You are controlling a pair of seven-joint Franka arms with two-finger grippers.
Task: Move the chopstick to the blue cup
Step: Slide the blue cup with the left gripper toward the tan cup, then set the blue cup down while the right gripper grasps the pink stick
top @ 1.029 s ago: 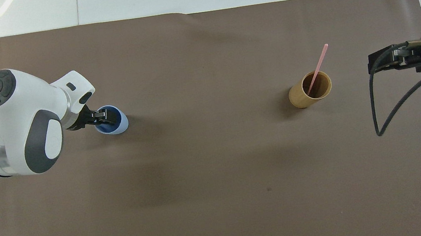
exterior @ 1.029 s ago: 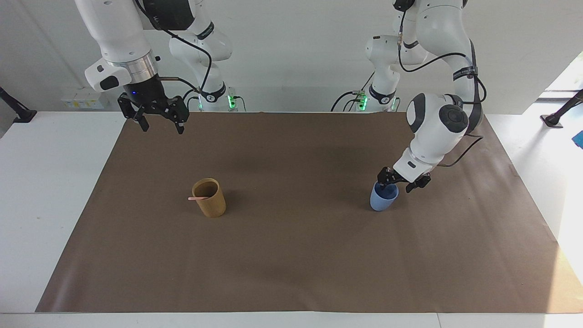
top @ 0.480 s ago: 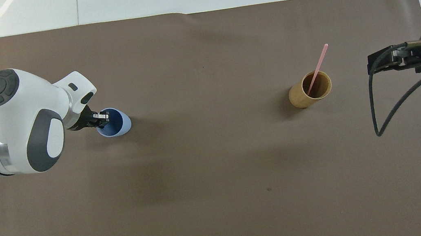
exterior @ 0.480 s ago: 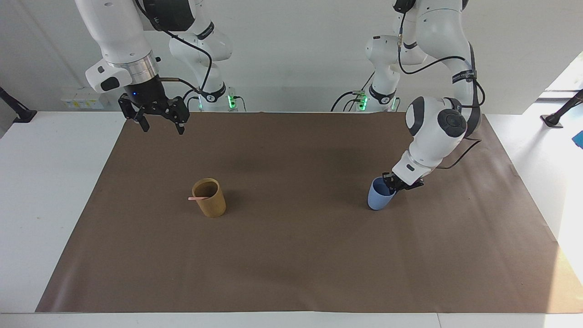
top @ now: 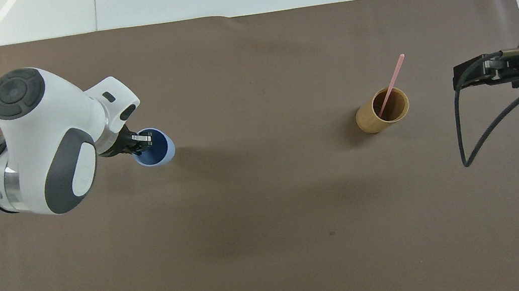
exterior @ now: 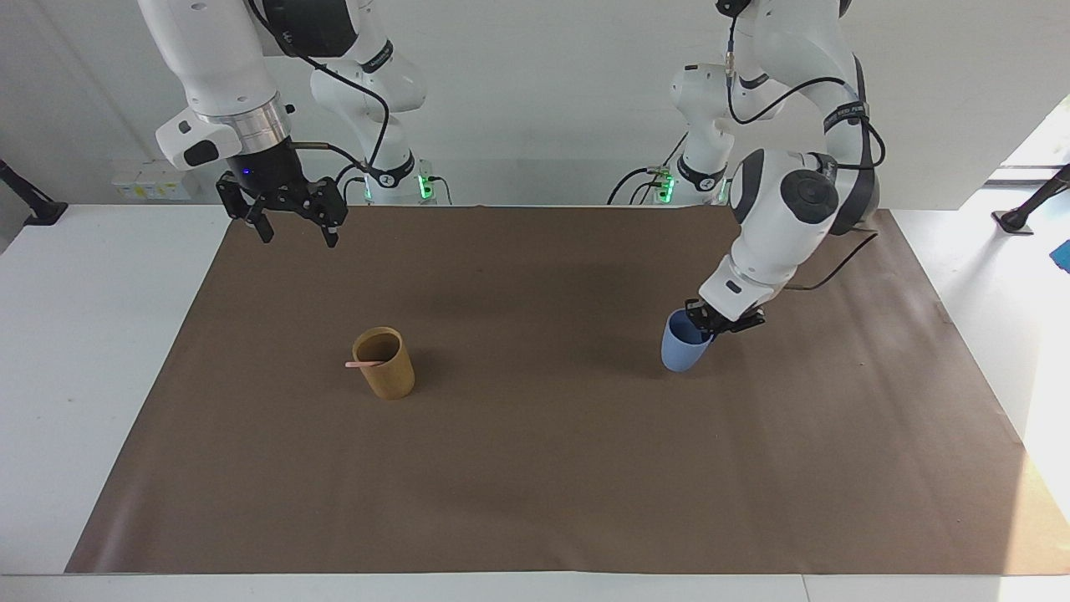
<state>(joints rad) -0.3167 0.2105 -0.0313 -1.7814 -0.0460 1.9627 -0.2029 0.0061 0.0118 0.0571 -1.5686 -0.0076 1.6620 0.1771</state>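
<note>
The small light-blue cup (exterior: 681,349) hangs tilted, low over the brown mat, toward the left arm's end of the table. My left gripper (exterior: 707,321) is shut on the cup's rim, one finger inside it; the gripper (top: 140,142) and the cup (top: 159,152) also show in the overhead view. A thin pale pink chopstick (exterior: 363,364) leans in the tan cup (exterior: 386,372), its upper end sticking out over the rim (top: 394,73). My right gripper (exterior: 289,227) is open and empty, waiting in the air over the mat's edge at the right arm's end.
The brown mat (exterior: 535,468) covers most of the white table. The tan cup (top: 380,117) stands upright on it toward the right arm's end. A black cable (top: 461,137) hangs from the right arm.
My left gripper has shut on the blue cup's rim, tilted it and carried it a little toward the middle of the table. The right arm has barely moved.
</note>
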